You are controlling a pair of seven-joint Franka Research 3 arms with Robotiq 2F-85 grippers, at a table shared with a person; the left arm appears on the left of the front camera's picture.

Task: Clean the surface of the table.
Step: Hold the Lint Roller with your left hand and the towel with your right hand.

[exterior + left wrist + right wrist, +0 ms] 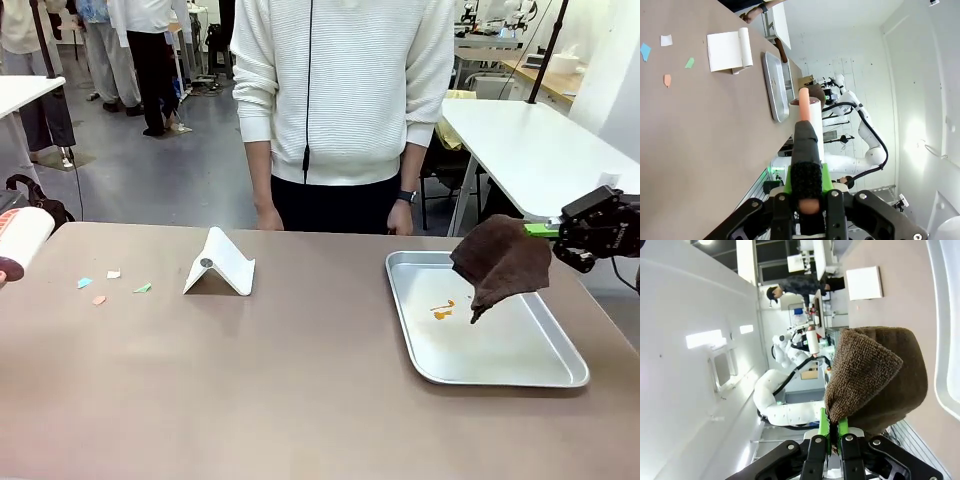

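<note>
The table (pixel 250 380) has a wide brownish-taupe top. Small paper scraps (pixel 112 282) in blue, white, orange and green lie on its left part. My right gripper (pixel 560 232) is shut on a brown cloth (pixel 503 262), which hangs above the silver tray (pixel 500 380). The right wrist view has the cloth (pixel 875 375) pinched between my right gripper's (pixel 832 427) green pads. My left gripper (pixel 807 185) is shut on the black-sleeved handle of a white lint roller (pixel 807 107), held off the table's left end. The roller's (pixel 22 240) head pokes in at the left edge.
A white folded stand (pixel 220 268) sits left of centre on the table. A few orange bits (pixel 443 310) lie inside the tray. A person in a white sweater stands at the far edge, hands (pixel 268 217) hanging near it. A white-topped table (pixel 530 150) stands behind on the right.
</note>
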